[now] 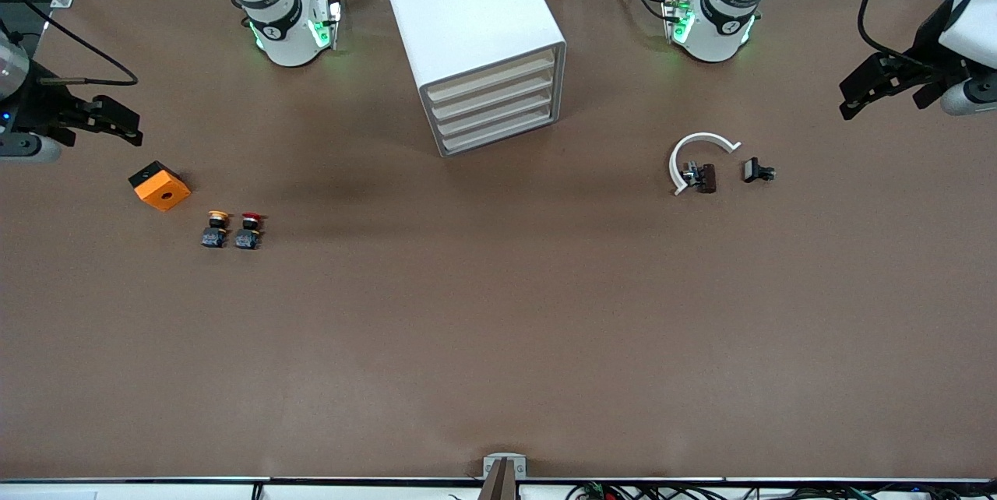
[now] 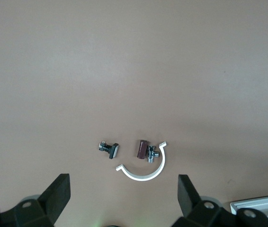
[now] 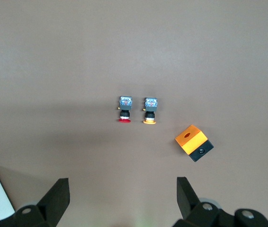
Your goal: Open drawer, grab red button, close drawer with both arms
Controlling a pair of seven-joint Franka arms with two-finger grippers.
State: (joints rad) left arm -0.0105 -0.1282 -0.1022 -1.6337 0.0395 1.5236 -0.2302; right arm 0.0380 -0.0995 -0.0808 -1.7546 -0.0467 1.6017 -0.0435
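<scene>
While drawers (image 1: pixel 498 107) sit closed, button (image 3: pixel 124 109) lies outside

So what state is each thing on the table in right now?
Cabinet: all four drawers shut.
Red button: lying on the table, untouched.
Yellow button: lying beside it.
Orange cube: resting, hole up.
White ring: open-ended, flat.
Left gripper: open, moving.
Right gripper: open, moving.
</scene>
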